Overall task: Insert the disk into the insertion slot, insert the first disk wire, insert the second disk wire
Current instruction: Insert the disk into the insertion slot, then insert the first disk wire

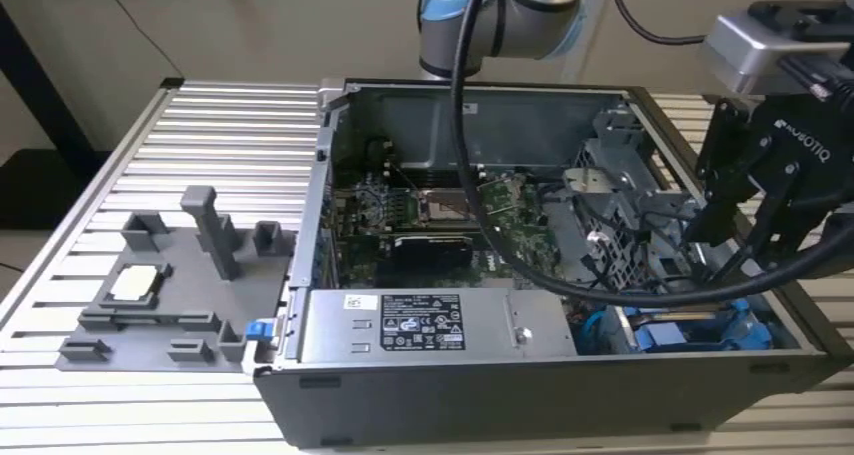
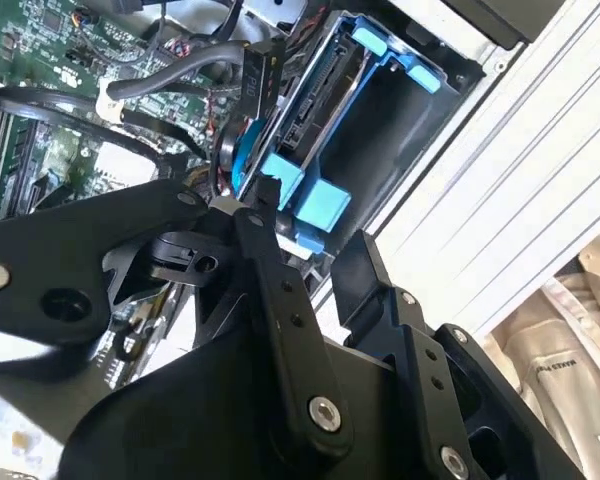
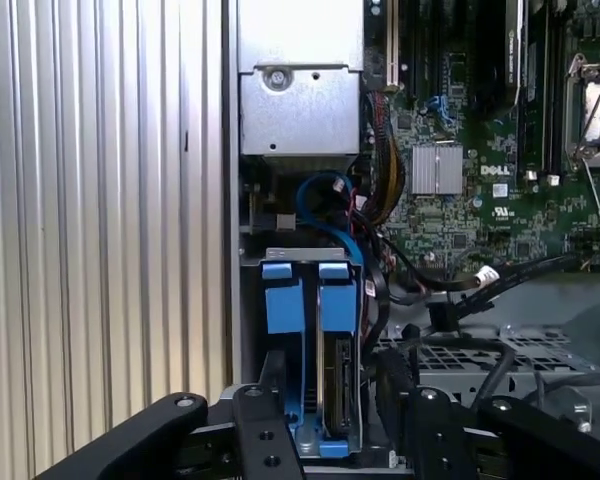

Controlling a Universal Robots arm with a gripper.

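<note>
Zero load in gripper (image 3: 345, 400), jaws part open; hovers just over disk (image 3: 337, 365) seated in insertion slot (image 3: 300, 256) at corner of case (image 1: 534, 400). Judged stiff, fairly heavy, shock-sensitive; best pinched by blue carrier tabs (image 3: 283, 300).

The table (image 1: 200, 125) I worked over was ribbed, silvery metal. On it stood an open case (image 1: 534, 400), toward the exterior view's right. Just beside it, on that view's left, lay a grey fixture (image 1: 174, 320) with upright posts, holding a small pale part (image 1: 138, 282).
</note>
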